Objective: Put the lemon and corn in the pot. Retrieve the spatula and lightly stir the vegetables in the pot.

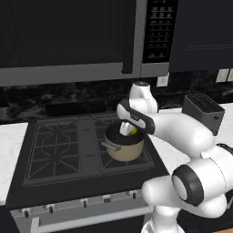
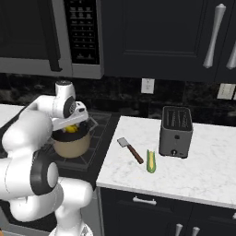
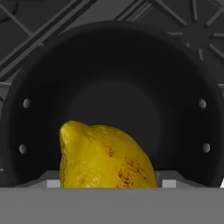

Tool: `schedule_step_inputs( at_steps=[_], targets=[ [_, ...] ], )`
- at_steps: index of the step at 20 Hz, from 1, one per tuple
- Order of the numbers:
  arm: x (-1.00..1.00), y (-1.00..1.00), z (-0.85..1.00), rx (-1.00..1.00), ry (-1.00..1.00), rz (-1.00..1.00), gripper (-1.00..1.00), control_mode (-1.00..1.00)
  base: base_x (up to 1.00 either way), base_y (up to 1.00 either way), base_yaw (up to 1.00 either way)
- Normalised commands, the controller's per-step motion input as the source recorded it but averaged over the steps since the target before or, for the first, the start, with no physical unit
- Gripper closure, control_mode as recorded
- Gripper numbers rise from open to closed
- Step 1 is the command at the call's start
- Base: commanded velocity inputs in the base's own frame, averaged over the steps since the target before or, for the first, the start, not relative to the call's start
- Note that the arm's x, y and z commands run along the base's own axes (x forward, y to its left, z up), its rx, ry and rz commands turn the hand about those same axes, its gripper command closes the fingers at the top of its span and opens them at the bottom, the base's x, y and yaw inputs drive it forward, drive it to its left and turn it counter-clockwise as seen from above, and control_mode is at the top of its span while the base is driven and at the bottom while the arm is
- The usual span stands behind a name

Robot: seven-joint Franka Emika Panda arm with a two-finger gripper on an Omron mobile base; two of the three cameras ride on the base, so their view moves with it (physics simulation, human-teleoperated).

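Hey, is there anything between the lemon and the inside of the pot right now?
Nothing visible. The lemon sits at the gripper directly over the pot, and in the hand view the pot's dark interior lies open behind it. The corn and spatula lie off on the counter, out of the way.

Lemon (image 3: 105, 155) above the pot (image 1: 125, 148); corn (image 2: 151, 161) lies on the counter (image 2: 203, 161).

Lemon (image 1: 133, 131) above pot (image 1: 124, 148)
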Motion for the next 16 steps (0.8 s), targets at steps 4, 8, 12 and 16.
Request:
schedule_step_inputs(
  at_steps=[4,8,12,16],
  targets=[
    [0.28,0.14,-0.32,-0.01,0.0,0.0,1.0,-1.0,0.0,0.0,0.0],
    [0.06,0.12,-0.22,-0.02,-0.03,0.0,-1.0,-1.0,0.0,0.0,0.0],
    [0.0,0.03,-0.09,-0.03,-0.12,0.0,-1.0,-1.0,0.0,0.0,0.0],
    [-0.04,0.0,0.02,-0.03,-0.27,0.0,-1.0,-1.0,0.0,0.0,0.0]
  ],
)
